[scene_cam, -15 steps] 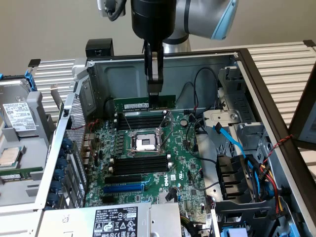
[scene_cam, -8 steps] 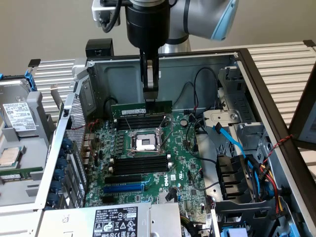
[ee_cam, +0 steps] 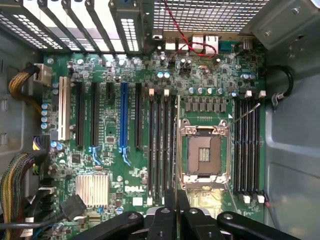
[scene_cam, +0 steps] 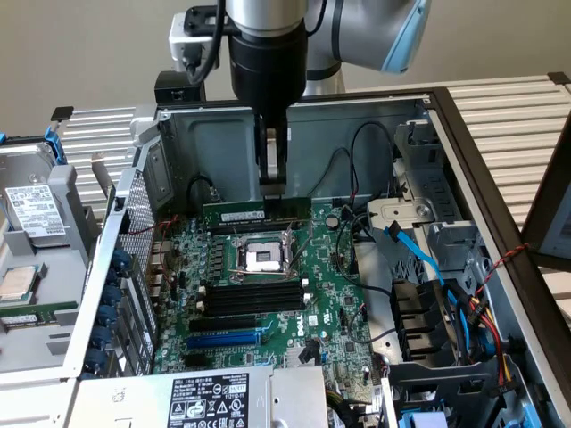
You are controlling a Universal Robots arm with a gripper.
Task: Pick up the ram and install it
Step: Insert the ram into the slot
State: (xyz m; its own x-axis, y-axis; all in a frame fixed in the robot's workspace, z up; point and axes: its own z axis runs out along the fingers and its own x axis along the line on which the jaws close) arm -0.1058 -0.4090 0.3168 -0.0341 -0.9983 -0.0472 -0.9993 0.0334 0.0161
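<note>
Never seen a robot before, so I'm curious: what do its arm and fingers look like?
The arm is silver-grey tubing with a light blue joint cap. Its wrist ends in a black cylinder with black cable looped beside it and narrow black fingers.

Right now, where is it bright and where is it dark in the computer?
Wrist view: light blazes white through the vent grille, and the heatsink gleams. Exterior view: softer, even light on the motherboard, no harsh glare, darkest at the black plastic housing.
</note>
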